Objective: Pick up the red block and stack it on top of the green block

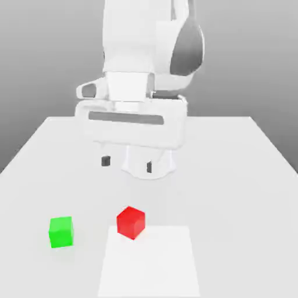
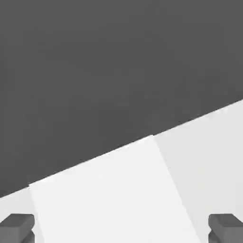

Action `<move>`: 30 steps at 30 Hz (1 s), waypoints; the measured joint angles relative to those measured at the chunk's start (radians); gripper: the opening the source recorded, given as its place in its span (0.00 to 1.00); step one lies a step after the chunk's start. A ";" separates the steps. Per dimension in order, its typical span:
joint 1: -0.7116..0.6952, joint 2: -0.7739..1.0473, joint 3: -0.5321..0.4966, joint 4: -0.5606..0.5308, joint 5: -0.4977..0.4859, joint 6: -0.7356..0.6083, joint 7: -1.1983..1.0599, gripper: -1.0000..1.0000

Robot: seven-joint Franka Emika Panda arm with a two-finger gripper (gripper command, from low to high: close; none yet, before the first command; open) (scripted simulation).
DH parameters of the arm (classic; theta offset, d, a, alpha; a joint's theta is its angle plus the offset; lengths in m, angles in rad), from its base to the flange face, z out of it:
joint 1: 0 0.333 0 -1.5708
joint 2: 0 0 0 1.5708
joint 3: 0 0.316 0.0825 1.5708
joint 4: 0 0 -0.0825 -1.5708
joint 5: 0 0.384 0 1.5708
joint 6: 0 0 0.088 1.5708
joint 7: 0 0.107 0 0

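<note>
You have the gripper [image 1: 127,164] raised above the table [image 1: 233,192], its two fingers spread wide with nothing between them; the hand view has their tips [image 2: 17,228] well apart too. That suits an approach: the opening looks ready to take a cube, and the height should let you travel without knocking either one. The red block [image 1: 131,223] sits on the table at the far edge of the white patch [image 1: 149,262], turned so that one corner faces the exterior view's camera. The green block [image 1: 61,232] rests to the exterior view's left of it, apart from it, with one face turned nearly square to that camera. That separation should leave you room to get a finger down on each side of the red one. The stack is not begun, so your step now is reaching for the red block. You'll likely need to bring the hand over it and turn the wrist so the fingers meet two flat sides; closing across its corners could twist it or let it slip. The green block needs to stay put as the base, so give it clearance.
</note>
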 joint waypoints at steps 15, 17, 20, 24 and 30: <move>-0.003 0.464 -0.037 -0.052 -0.050 0.379 0.107 0.00; -0.002 0.460 -0.038 -0.053 -0.052 0.375 0.108 0.00; -0.005 0.372 -0.029 -0.065 -0.033 0.299 0.095 0.00; -0.004 0.230 -0.026 -0.085 -0.018 0.177 0.084 0.00; -0.148 0.189 -0.149 0.046 -0.042 0.006 0.088 0.00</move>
